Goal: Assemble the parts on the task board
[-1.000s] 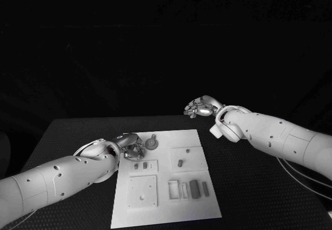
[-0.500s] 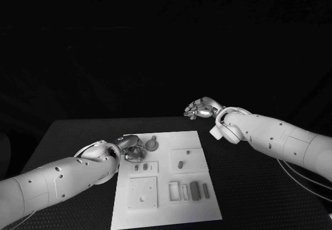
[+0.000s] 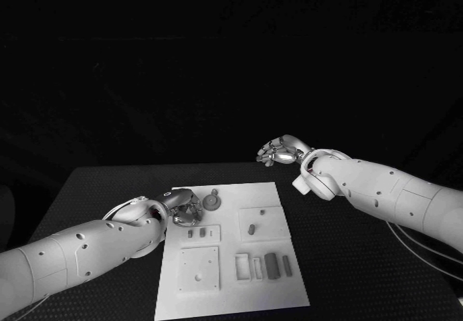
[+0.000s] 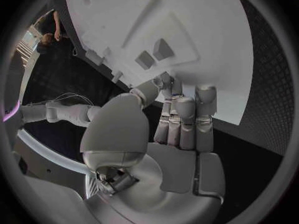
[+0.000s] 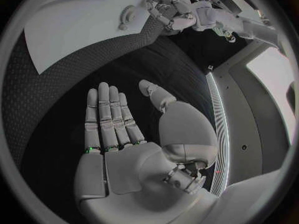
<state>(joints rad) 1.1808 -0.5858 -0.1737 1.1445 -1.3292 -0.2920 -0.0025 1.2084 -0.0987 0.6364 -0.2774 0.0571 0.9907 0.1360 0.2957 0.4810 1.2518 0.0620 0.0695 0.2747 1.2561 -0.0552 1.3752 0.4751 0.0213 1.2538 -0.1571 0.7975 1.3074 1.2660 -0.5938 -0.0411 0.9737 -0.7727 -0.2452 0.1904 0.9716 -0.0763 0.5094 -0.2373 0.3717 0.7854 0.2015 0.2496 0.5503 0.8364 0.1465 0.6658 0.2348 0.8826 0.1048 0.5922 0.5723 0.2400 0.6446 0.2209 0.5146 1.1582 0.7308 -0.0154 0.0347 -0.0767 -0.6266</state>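
Observation:
The white task board [image 3: 227,294] lies in the middle of the black table. A round grey part [image 3: 212,199] sits near its far left corner, and my left hand [image 3: 183,210] hovers right beside it. That hand's fingers [image 4: 181,117] lie side by side over the board edge [image 4: 218,59] with the thumb close, and a small grey piece shows between them. Two small blocks [image 4: 154,55] lie just beyond the fingertips. My right hand [image 3: 278,151] is raised past the board's far right corner. Its palm [image 5: 115,134] is flat and empty, with the fingers stretched out.
Raised white plates on the board carry small grey pieces: two short ones [image 3: 196,233], an oval one [image 3: 251,229] and two long bars [image 3: 279,263]. Black table [image 3: 366,267] surrounds the board on both sides. The right wrist view shows the round part [image 5: 129,16] and my left hand [image 5: 171,10].
My left hand has stayed in place, close to the round part. The right hand has stayed where it was.

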